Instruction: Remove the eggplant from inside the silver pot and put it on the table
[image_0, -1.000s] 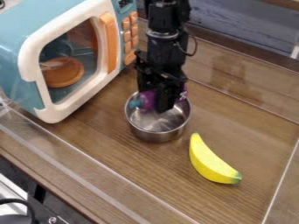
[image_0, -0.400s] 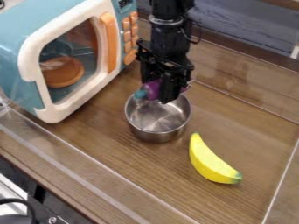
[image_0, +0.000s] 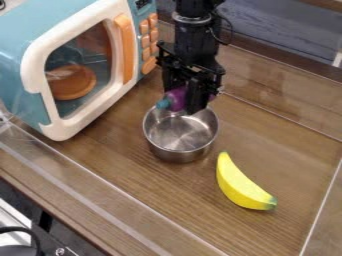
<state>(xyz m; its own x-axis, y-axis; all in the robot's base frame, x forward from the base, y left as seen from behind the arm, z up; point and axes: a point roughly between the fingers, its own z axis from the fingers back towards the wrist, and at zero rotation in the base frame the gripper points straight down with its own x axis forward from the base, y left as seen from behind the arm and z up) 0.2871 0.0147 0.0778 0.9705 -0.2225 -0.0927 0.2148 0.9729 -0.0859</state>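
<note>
Camera view: my gripper (image_0: 183, 104) clamped on eggplant (image_0: 166, 101), just above pot (image_0: 181, 135). Step: lift-out. Next: carry sideways, lower to bare table (image_0: 287, 115).

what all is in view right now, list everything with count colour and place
eggplant: one, purple, held in the fingers just above the pot's back rim
silver pot: one, shiny metal, middle of the table, nothing visible inside
banana: one, yellow with a green tip, lying on the table to the right of and nearer than the pot
toy microwave: one, teal with a cream door, back left, an orange dish visible through its window
table: one, brown wood grain with a clear plastic rim
robot arm: one, black, coming down from the top above the pot
gripper: one, black, fingers shut on the eggplant, pointing down
</note>
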